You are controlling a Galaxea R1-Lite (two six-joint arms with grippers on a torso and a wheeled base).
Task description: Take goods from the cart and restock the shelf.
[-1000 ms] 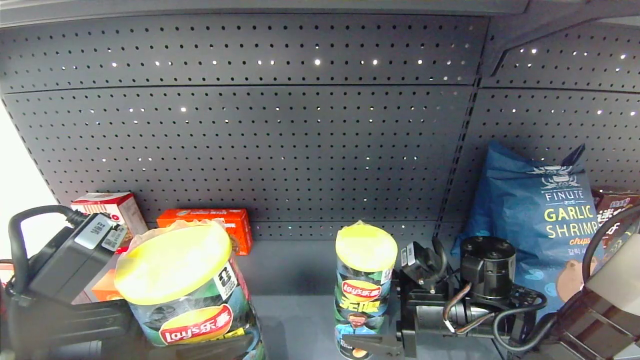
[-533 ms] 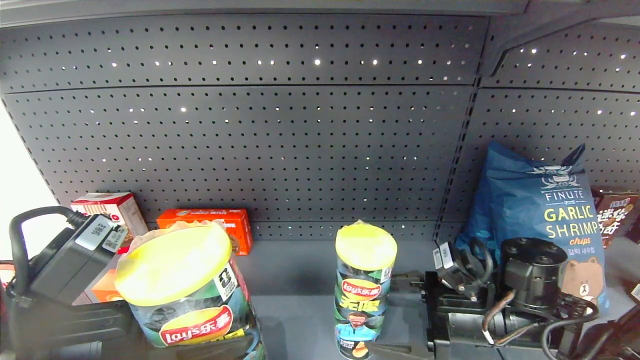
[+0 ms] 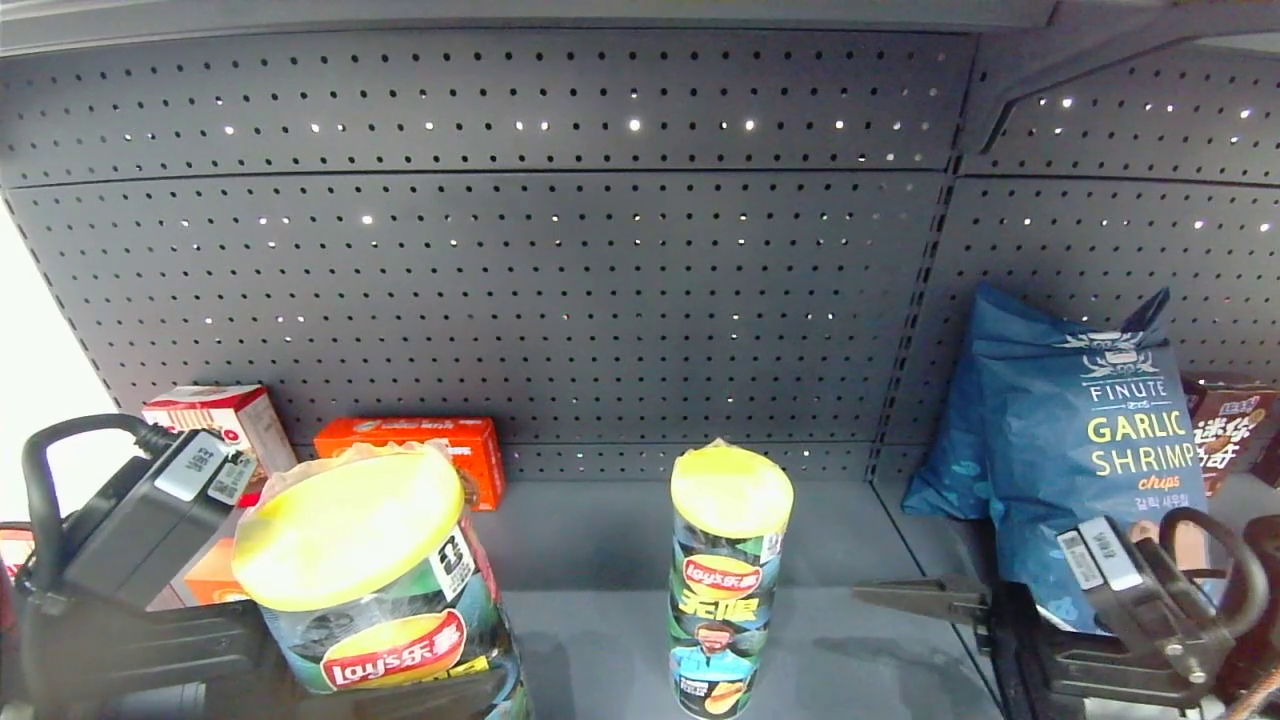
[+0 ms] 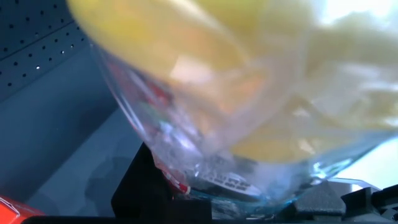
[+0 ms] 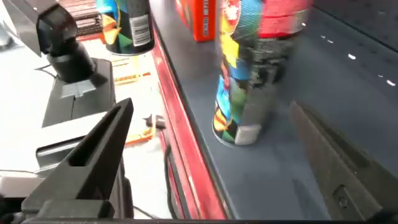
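Jaws of the right gripper (image 5: pixel 210 107) are apart, near the chip can (image 3: pixel 730 580) standing upright on the shelf (image 3: pixel 600 540); left gripper (image 4: pixel 236 196) jaws clamp a second chip can (image 3: pixel 365 580), probably next to be stood alongside.

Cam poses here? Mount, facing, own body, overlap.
Head: on the head, forward and down at the shelf; left gripper gripping the held can, right gripper open.
Left wrist: on that wrist, close on the held can clamped in its gripper.
Right wrist: on that wrist, along its open fingers at the standing can.
Shared: head and right wrist both show the standing can.
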